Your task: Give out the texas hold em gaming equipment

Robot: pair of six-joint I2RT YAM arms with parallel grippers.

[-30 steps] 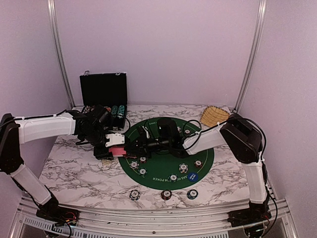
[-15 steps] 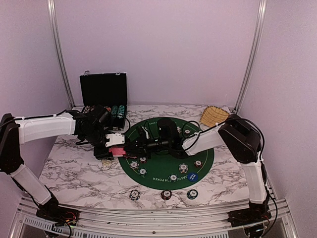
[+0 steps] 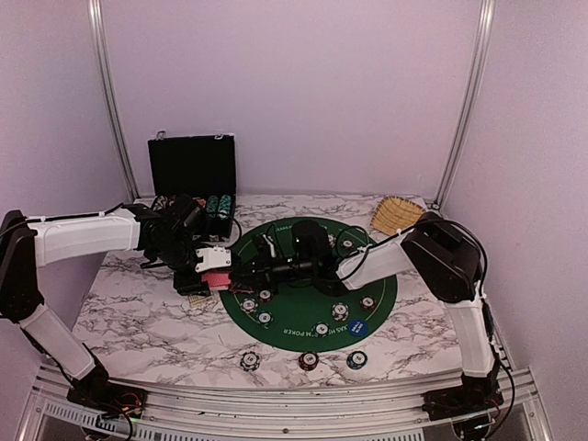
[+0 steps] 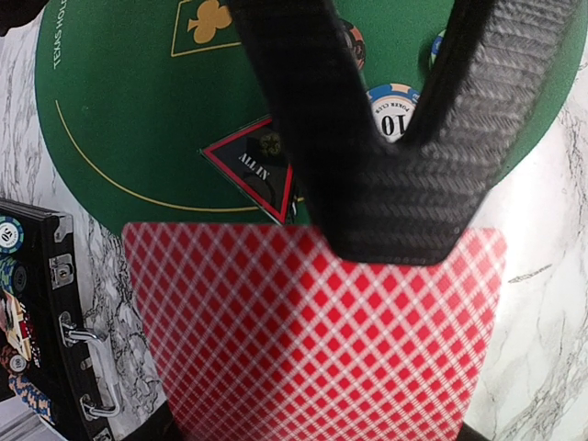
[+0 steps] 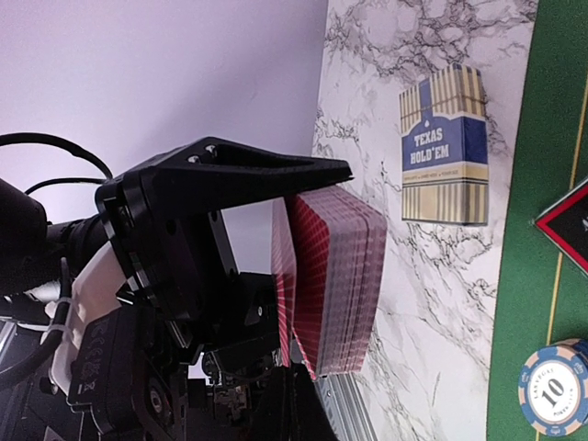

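Right jaws have clenched by the deck, whether on a card I cannot tell; left jaws grasp the red-backed cards [image 5: 335, 276] centre-left, above the surface; chips [image 3: 340, 310] already dot the mat [image 3: 294, 310], dealing seemingly remains

The left arm [image 3: 87, 234] reached low from the left toward the middle, and the left gripper [image 3: 219, 276] was clamped on the red-backed playing cards [image 5: 335, 276]. The right arm [image 3: 386, 257] stretched across from the right, forearm low, and the right gripper [image 3: 254, 272] sat closed just beside the left one.
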